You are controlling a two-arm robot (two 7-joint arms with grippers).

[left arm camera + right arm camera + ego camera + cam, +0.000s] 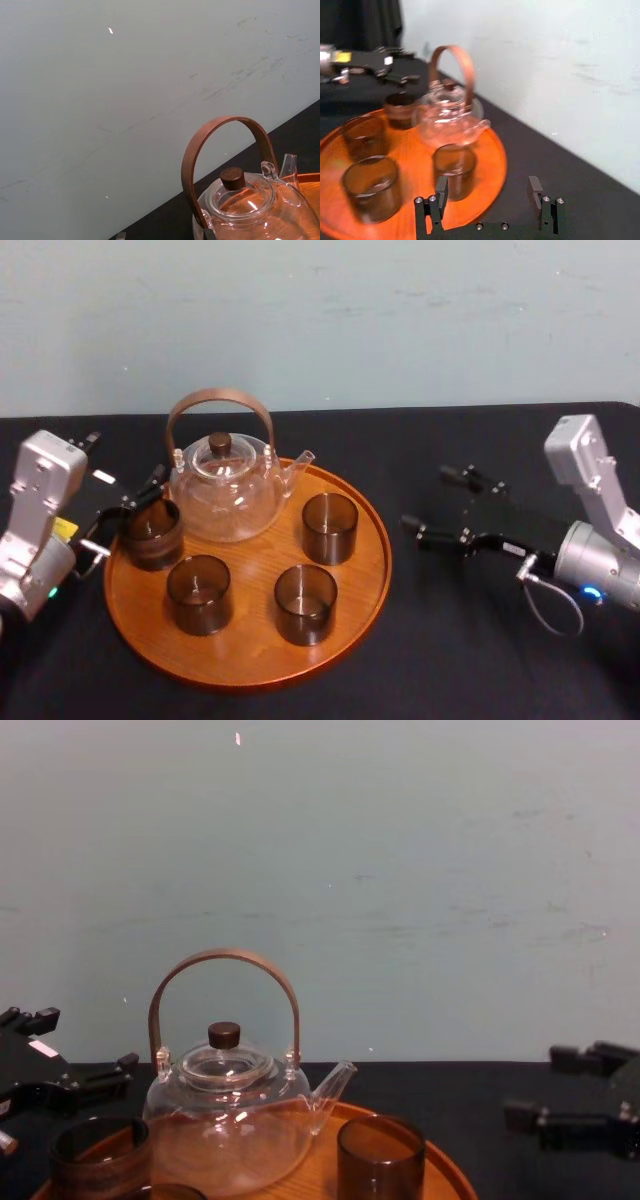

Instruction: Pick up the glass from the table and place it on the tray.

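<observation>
Sitting on the right half of the tray [362, 578], just in front of the spout of the teapot [228, 492], the glass [330, 527] looks like a light, rigid, breakable little thing. Its smooth walls read as slippery, so I'd take it across the middle of the wall with a finger on either side, squeezing gently. It stands upright, mouth up, long axis vertical, nothing seen inside. Two matching tumblers [199, 593] stand nearer the front rim, and a squatter brown cup [152, 533] is at the left rim. Out on the black table [470, 650], the right gripper [427, 498] hangs apart from the tray, fingers spread wide and empty. The left gripper [128, 512] hovers by the squat cup, fingers also spread.
</observation>
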